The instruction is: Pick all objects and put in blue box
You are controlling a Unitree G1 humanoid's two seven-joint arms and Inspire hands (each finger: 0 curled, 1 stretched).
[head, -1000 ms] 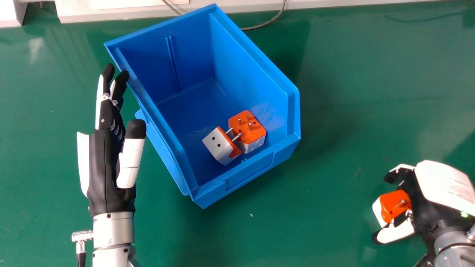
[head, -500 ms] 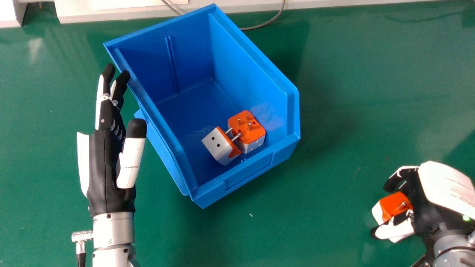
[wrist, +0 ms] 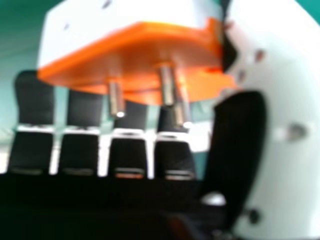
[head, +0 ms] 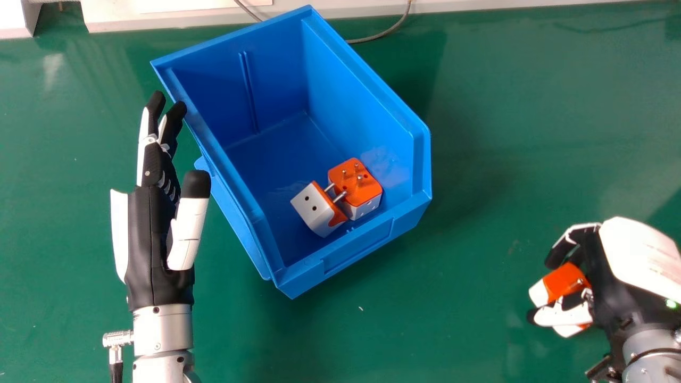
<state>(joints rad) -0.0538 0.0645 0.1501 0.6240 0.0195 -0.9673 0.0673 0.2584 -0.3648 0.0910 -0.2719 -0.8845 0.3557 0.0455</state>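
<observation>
A white ledge (head: 175, 19), perhaps, borders the green tabletop (head: 521, 96).

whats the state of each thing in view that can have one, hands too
blue box, open at the top, two adapters inside
right-hand adapter in box, pins up
left-hand adapter in box, tipped, pins towards the other
left hand, open, beside the box
right hand, curled round an adapter
held adapter, gripped, outside the box
</observation>
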